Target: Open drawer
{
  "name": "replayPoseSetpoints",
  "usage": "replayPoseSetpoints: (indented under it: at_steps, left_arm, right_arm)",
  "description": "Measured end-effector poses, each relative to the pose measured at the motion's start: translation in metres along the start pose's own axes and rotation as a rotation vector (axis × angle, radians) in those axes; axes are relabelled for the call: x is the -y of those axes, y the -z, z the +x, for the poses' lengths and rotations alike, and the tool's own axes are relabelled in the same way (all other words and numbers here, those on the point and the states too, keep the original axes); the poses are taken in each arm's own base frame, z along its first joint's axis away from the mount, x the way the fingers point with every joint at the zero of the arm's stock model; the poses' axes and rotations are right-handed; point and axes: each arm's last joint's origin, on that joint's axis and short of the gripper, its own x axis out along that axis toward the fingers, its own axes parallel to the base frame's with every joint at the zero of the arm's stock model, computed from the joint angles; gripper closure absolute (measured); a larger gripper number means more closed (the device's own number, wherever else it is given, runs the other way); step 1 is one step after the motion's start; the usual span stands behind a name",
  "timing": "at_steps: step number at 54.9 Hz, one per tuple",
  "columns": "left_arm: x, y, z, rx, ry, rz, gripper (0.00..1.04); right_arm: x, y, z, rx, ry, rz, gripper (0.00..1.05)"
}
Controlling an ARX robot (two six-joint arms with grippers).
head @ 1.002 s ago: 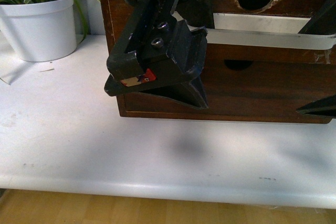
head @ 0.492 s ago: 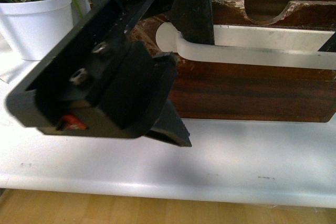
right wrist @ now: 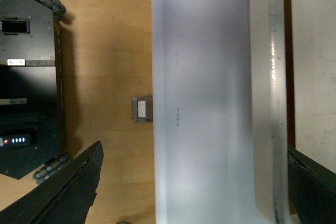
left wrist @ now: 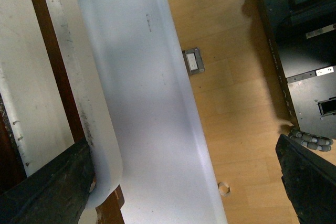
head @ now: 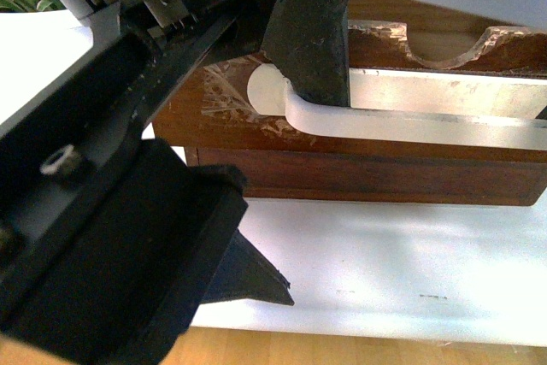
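While left jaws gape, drawer point(head: 376, 50) handle point(head: 427, 128) lies between them.

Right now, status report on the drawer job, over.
Left end effector open, finger hooked behind white handle. Right end effector open, finger behind handle too. Drawer looks partly out. No obstruction seen.
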Motion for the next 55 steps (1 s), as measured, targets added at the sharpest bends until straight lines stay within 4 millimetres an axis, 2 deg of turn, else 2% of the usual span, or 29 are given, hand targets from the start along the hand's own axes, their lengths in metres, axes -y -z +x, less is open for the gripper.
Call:
replayPoseSetpoints:
  at_steps: [15, 34, 45, 55]
  left_arm:
    - [-0.005, -0.002, -0.006, 0.027, -0.119, -0.003, 0.06]
    - [-0.008, -0.001, -0.041, 0.14, -0.337, -0.055, 0.06]
    - [-0.007, 0.01, -0.058, 0.181, -0.547, -0.12, 0.06]
    - [-0.001, 0.03, -0.078, 0.187, -0.838, -0.248, 0.06]
  right_arm:
    - [0.001, -0.001, -0.011, 0.06, 0.049, 0.045, 0.09]
    - [0.004, -0.003, -0.047, 0.184, 0.246, 0.084, 0.09]
    - [0.001, 0.001, -0.061, 0.251, 0.425, 0.138, 0.09]
    - [-0.009, 0.011, -0.073, 0.332, 0.616, 0.261, 0.09]
